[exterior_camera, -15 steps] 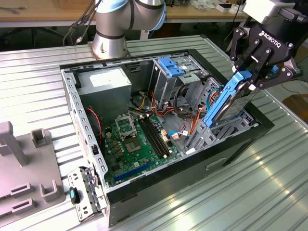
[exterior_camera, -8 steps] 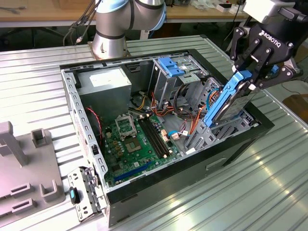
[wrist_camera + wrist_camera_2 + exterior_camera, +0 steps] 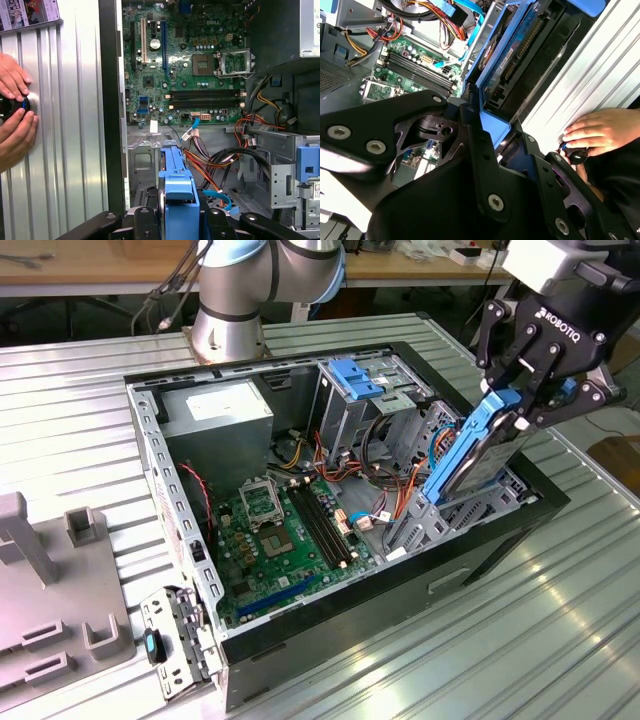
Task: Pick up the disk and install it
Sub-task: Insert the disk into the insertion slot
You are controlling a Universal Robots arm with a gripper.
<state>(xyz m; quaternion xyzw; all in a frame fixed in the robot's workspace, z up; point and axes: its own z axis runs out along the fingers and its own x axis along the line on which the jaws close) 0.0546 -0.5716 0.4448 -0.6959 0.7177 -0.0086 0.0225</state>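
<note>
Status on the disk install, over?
Claw shut on disk, at its top end. Disk tilted, lower end inside case. Orange cables close beside it; person's hand on table outside case.

Sunk out of sight inside the drive bay (image 3: 408, 528) in the exterior view: lower end of the disk (image 3: 470, 455). Cropped by that view's upper edge: gripper (image 3: 512, 405) mount and arm (image 3: 240, 285). Cut at the first wrist view's edge: one hand (image 3: 11, 77), a second hand (image 3: 17, 135), both largely covering a small black round object (image 3: 10, 106), too hidden to identify.

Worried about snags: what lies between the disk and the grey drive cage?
A tangle of orange and black cables lies between disk and drive cage, in the exterior view.
</note>
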